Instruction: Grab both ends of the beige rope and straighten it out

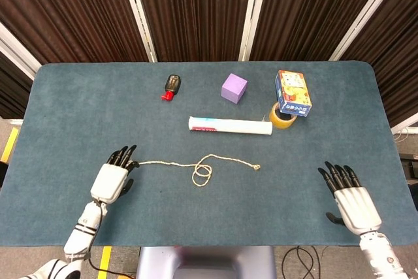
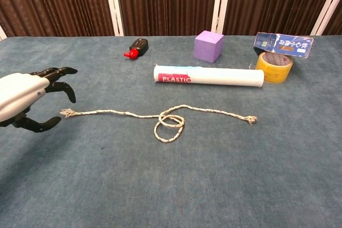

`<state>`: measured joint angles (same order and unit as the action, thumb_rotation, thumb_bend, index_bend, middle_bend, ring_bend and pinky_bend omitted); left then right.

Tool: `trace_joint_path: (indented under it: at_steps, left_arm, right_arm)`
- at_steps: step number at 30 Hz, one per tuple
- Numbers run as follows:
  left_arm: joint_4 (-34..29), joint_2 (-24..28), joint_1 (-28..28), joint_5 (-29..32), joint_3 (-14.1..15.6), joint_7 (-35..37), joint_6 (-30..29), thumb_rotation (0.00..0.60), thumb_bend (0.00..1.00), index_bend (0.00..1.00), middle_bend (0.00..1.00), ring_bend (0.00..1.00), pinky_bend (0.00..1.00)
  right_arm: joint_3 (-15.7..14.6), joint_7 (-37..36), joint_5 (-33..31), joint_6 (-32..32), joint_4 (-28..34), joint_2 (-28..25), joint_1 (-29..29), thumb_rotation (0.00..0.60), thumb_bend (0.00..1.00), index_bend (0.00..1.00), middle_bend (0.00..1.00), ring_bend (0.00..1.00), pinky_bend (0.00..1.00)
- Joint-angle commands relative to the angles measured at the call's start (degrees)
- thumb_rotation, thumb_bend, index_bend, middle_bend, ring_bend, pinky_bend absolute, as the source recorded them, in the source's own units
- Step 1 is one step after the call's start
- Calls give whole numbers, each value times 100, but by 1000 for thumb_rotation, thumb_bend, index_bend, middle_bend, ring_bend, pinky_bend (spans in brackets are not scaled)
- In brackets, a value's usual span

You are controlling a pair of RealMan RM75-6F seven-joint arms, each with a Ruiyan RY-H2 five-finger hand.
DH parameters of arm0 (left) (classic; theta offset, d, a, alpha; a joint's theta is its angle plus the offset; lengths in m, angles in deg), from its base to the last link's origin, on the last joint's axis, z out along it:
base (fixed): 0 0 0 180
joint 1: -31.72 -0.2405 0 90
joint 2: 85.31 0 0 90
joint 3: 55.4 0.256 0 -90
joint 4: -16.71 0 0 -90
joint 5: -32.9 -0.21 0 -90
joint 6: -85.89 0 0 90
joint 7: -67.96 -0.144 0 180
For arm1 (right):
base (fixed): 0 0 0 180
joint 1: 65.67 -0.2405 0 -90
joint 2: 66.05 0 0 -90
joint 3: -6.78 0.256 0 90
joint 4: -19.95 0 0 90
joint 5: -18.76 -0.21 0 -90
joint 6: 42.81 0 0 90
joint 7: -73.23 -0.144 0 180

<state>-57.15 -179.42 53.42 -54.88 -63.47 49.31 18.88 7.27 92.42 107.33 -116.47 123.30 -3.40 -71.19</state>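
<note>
The beige rope (image 1: pixel 196 163) (image 2: pixel 160 117) lies across the middle of the table with a small loop near its centre. Its frayed left end (image 2: pixel 67 113) is on the cloth, and its knotted right end (image 1: pixel 257 167) (image 2: pixel 251 119) lies free. My left hand (image 1: pixel 113 178) (image 2: pixel 24 100) hovers open right at the frayed end, fingers spread around it without holding it. My right hand (image 1: pixel 349 197) is open near the table's front right, well away from the knotted end, and only the head view shows it.
Behind the rope lies a white tube (image 1: pixel 230 125) (image 2: pixel 208 75). Further back are a black bottle with a red cap (image 1: pixel 171 85), a purple cube (image 1: pixel 234 88), a yellow tape roll (image 1: pixel 282 116) and a blue box (image 1: pixel 292 93).
</note>
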Motion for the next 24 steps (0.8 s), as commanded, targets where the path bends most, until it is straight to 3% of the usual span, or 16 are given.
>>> trace_joint_path:
  at_steps: [1, 4, 12, 24]
  left_arm:
    - [340, -275, 189, 166, -93, -5, 116, 600, 414, 422, 15, 0, 171]
    - [649, -478, 291, 243, -109, -13, 140, 600, 413, 454, 26, 0, 170]
    - [991, -663, 396, 297, -119, 21, 86, 600, 413, 420, 29, 0, 170]
    - [2044, -1146, 710, 688, -183, 63, 407, 600, 414, 419, 31, 0, 169]
  right_arm:
    - [48, 134, -121, 100, -30, 110, -92, 600, 228, 0, 0, 0, 0]
    - [69, 229, -199, 158, -32, 177, -159, 600, 229, 0, 0, 0, 0]
    - [59, 301, -283, 206, -5, 194, -218, 600, 229, 0, 0, 0, 0]
    - [40, 448, -530, 263, -40, 225, -315, 600, 228, 0, 0, 0, 0]
